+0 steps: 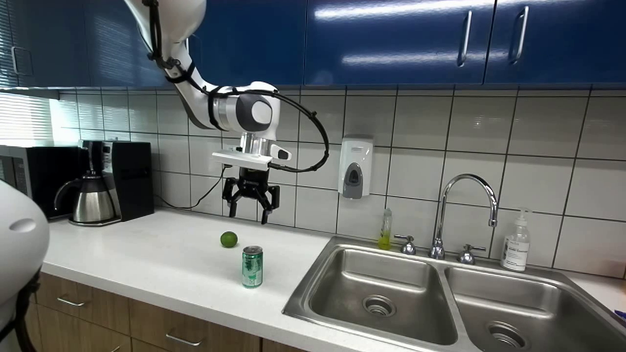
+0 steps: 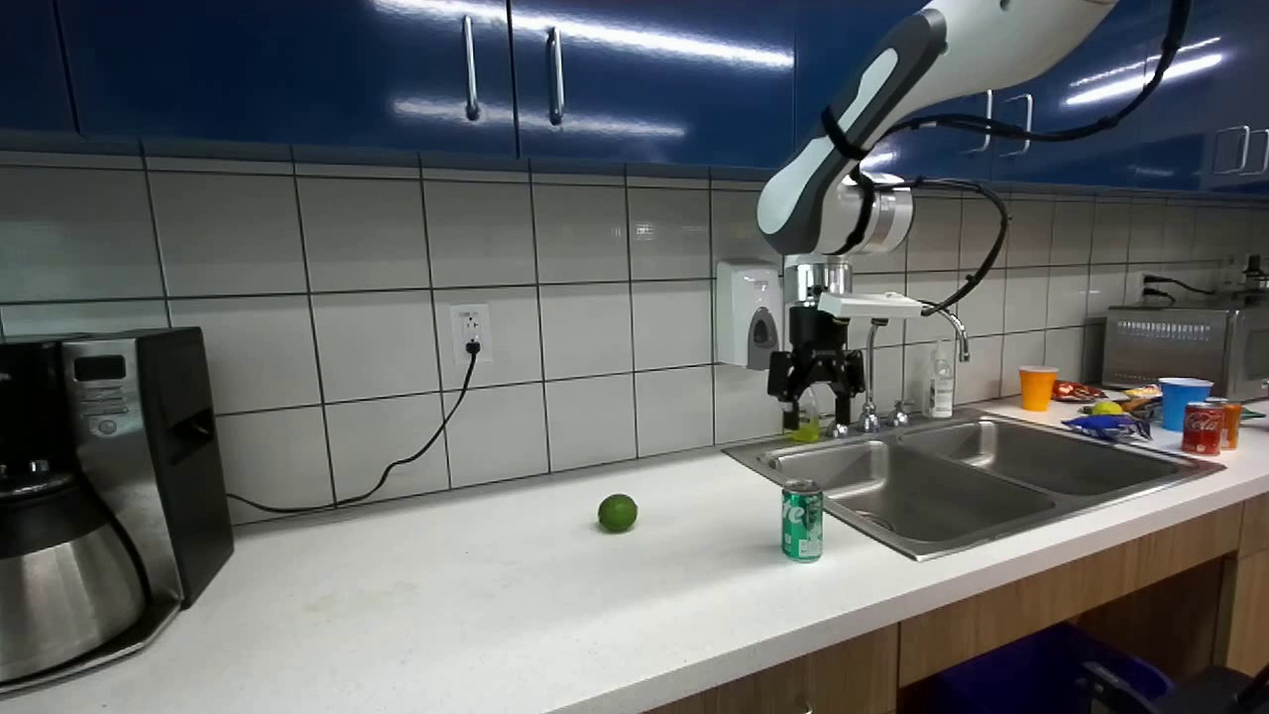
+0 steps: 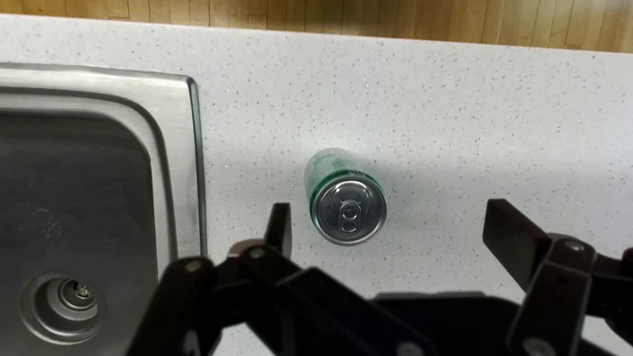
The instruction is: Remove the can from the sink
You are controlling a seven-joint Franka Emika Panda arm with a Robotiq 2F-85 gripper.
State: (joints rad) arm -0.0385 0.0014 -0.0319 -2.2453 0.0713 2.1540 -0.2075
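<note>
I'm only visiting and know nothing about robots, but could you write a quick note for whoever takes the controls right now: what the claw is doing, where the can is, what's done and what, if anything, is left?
Gripper: open, holding nothing, hanging above the counter.
Green can: upright on the counter beside the sink, apart from both the sink and the gripper.
Done: the can stands outside the sink.
Left: probably nothing more for the can; perhaps just draw the gripper away without knocking it.
</note>
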